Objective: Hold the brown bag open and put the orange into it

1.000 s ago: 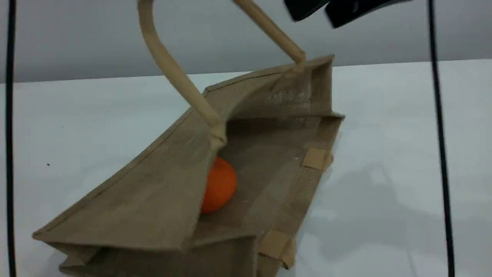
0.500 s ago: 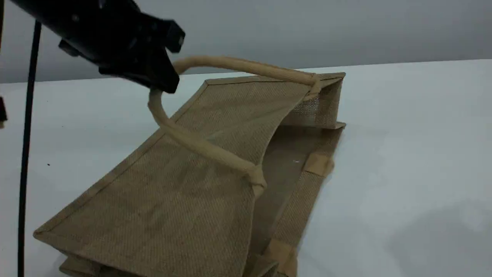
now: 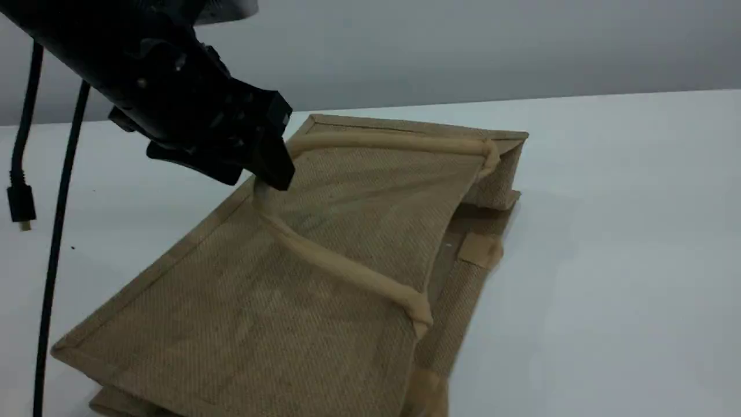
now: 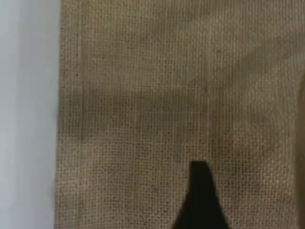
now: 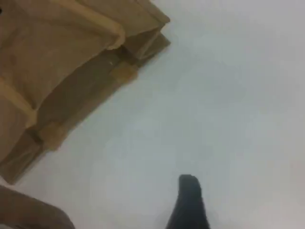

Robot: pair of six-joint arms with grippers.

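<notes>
White tabletop (image 3: 608, 231) under a plain grey wall (image 3: 463, 46) carries the brown bag (image 3: 278, 301). I see the bag lying flattened on its side across the left and middle of the tabletop. Its base points to the far left corner, its mouth faces the right edge, and one top corner lies close to the far edge. One beige handle (image 3: 347, 269) lies slack on the upper panel, looping from the mouth hem back toward the left edge. The left gripper (image 3: 269, 174) sits directly over the bend of that handle. Its jaws are parted, not closed on the loop. In the left wrist view, one dark fingertip (image 4: 200, 191) shows over plain jute weave. The right gripper (image 5: 189, 202) hangs over bare tabletop on the side the mouth faces, well apart from the bag, jaws spread and holding nothing. Two black cables (image 3: 57, 231) hang toward the left edge.
</notes>
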